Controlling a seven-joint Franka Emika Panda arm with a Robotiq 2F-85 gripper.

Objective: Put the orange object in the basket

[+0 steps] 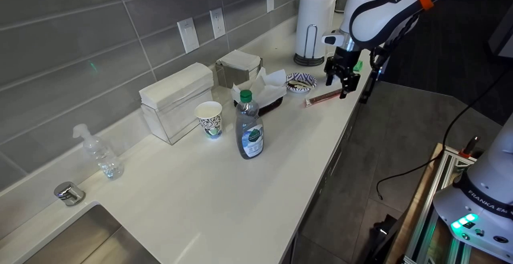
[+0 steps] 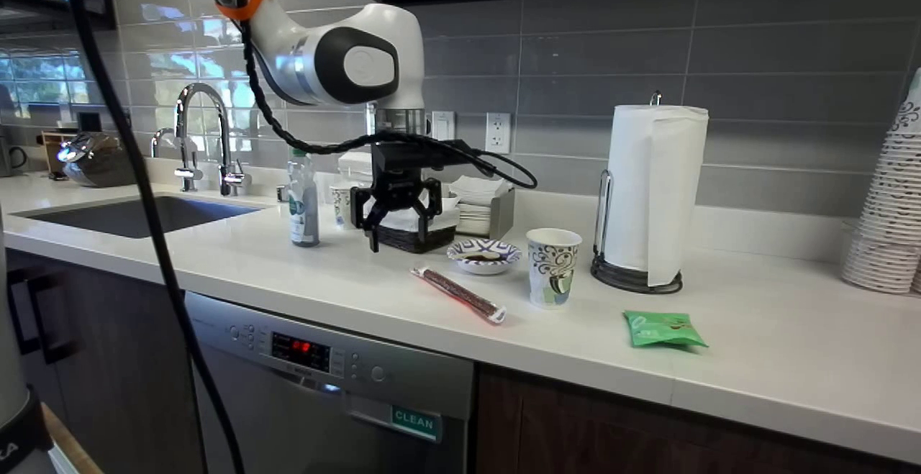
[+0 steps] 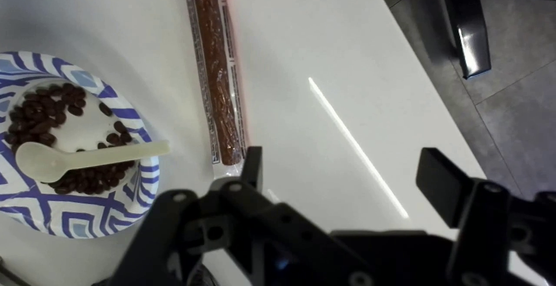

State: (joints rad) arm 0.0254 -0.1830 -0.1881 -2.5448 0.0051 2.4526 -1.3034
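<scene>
Leftmost in an exterior view, your white jointed arm (image 2: 352,64) bends over, black tool (image 2: 398,229) pointing down, jaws apart, in front of the low dark paper-lined basket (image 2: 406,242), the thin orange-red wrapped stick (image 2: 460,295) lying farther right on the white table (image 2: 352,280).

In my wrist view, the top edge cuts off one end of the stick (image 3: 217,69), the left edge chops off part of the bowl (image 3: 84,129), and the bottom edge cuts into my gripper (image 3: 345,177). In an exterior view, the bottle (image 1: 249,136) hides part of the basket (image 1: 273,107), and paper (image 1: 266,89) covers its inside. My gripper blocks part of the green packet (image 1: 358,66) and one end of the stick there. I can't read the bottle's tiny words. In an exterior view, the stack of cups (image 2: 883,244) runs off the right edge.
</scene>
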